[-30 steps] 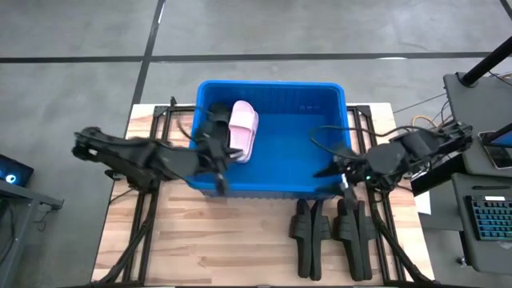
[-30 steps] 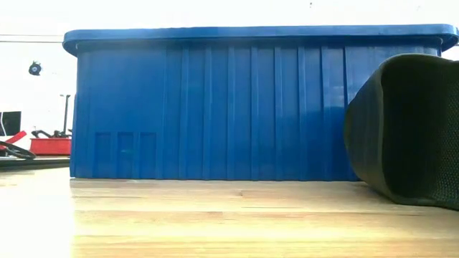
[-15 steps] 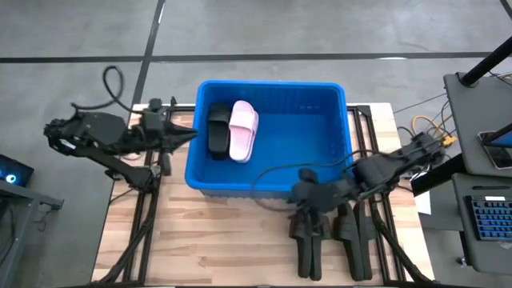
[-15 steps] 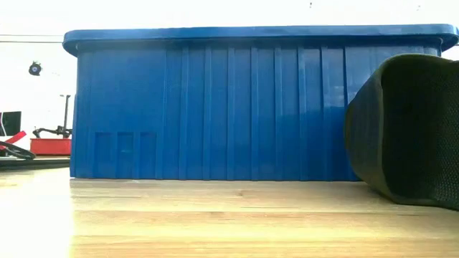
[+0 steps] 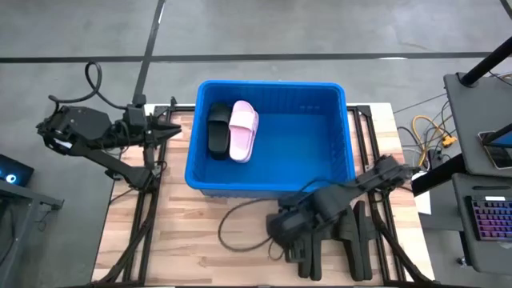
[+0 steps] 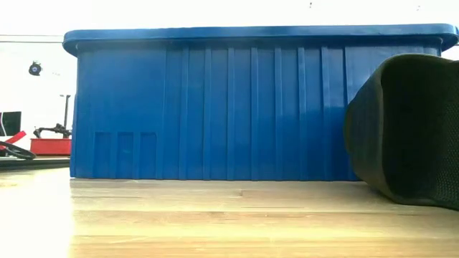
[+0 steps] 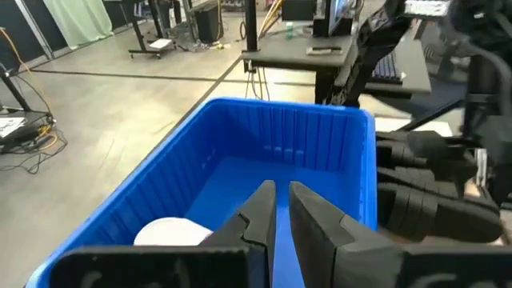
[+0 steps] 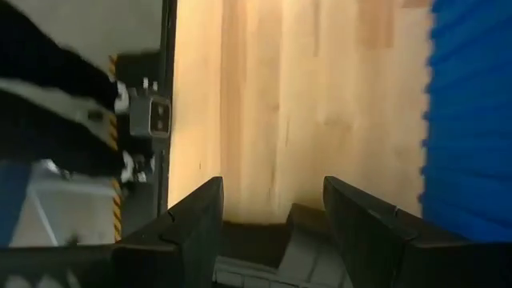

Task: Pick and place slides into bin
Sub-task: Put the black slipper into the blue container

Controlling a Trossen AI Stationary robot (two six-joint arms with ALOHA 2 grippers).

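The blue bin (image 5: 272, 172) stands on the wooden table. Inside it, a black slide (image 5: 218, 130) and a pale pink slide (image 5: 242, 130) lie side by side on the floor at its left end. More black slides (image 5: 356, 240) lie on the table in front of the bin's right half. One of them fills the low view's right side (image 6: 409, 129). My right gripper (image 5: 282, 228) hangs open over those slides, fingers slanting down, with a dark slide end (image 8: 272, 248) below the gap. My left gripper (image 7: 280, 212) is shut, held level left of the bin.
Black cable loops hang above the table (image 5: 240, 232) left of my right gripper. Dark frame rails (image 5: 148, 216) run along both table sides. Bare wood (image 5: 200, 256) lies at the near left. A desk with a keyboard (image 5: 488, 216) stands off the right edge.
My left gripper has drawn back out of the bin toward the table's left edge, staying shut. The black slide lies beside the pink one. My right gripper has swung from the bin's right end toward the near edge and leftward, sunk and tipped downward over the black slides.
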